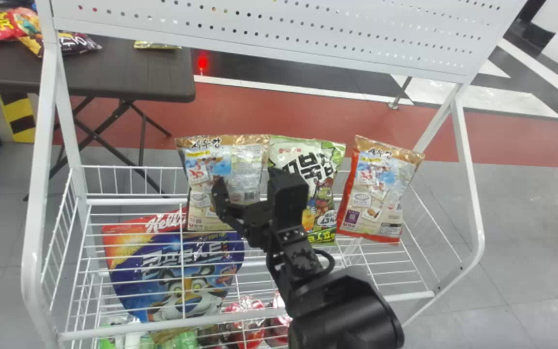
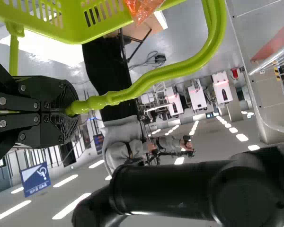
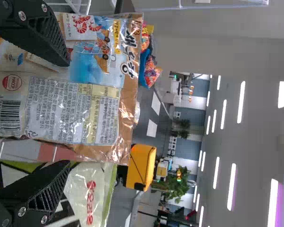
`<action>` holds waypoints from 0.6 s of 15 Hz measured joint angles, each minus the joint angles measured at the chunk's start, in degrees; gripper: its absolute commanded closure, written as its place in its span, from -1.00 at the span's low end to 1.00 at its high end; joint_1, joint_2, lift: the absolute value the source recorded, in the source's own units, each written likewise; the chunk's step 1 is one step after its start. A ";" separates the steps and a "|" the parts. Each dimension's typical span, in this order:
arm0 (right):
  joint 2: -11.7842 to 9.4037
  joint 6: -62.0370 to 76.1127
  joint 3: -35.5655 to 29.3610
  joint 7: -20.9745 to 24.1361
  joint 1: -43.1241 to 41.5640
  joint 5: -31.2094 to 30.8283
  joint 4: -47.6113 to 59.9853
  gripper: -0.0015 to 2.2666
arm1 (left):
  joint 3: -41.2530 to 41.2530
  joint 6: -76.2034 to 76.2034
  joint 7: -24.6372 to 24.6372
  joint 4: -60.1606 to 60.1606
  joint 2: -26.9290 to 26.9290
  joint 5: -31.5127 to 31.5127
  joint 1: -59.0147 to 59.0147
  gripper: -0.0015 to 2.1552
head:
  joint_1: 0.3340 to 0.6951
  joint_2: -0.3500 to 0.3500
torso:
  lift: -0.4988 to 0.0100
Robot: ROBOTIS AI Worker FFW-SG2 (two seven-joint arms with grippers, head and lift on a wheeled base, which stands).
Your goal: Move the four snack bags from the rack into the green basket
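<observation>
Head view: three snack bags stand side by side in the upper wire tier of the white rack. Nearest the robot's left is a tan bag; beside it is a green bag, and to the right, a little apart and tilted, a red-edged tan bag. The right pincer is up in front of the tan bag and the near side of the green one, its two fingers parted. Lower in the rack is a big blue cereal bag, with red packs near it. Behind the rack, toward the left, a dark bench carries more bags.

Left wrist view: the left pincer is clenched on the curved handle of the green basket. Some orange wrapping shows at the basket's rim.

Right wrist view: the right pincer is released, one finger over the tan bag's printed back, the other over the green bag. Whether either finger touches a bag, I cannot tell. Beyond them are a yellow object and a leafy plant, with strip lights on the ceiling.
</observation>
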State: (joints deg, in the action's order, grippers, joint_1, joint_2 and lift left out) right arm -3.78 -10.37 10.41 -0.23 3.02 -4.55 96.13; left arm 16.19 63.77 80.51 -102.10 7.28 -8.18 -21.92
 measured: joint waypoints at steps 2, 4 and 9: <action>0.00 -0.66 0.36 -2.49 -2.14 1.29 -2.42 0.49 | -0.14 0.00 0.04 0.38 0.01 -0.16 0.27 0.49 | 1.00 -0.84 | 0.96; 0.00 -2.12 0.99 -3.76 -2.17 1.93 -2.12 0.83 | -0.19 0.00 0.18 0.65 0.01 -0.24 0.43 0.49 | 1.00 -0.78 | 0.96; -0.43 -2.41 1.83 -6.54 3.52 1.58 6.79 0.88 | -0.20 -0.08 -0.12 0.98 -0.06 -0.27 0.67 0.47 | 1.00 -0.70 | 0.96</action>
State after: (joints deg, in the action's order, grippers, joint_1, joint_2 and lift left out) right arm -4.21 -12.79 12.24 -6.77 6.53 -2.98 102.92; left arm 15.99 63.70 80.38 -101.12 7.23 -8.45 -21.25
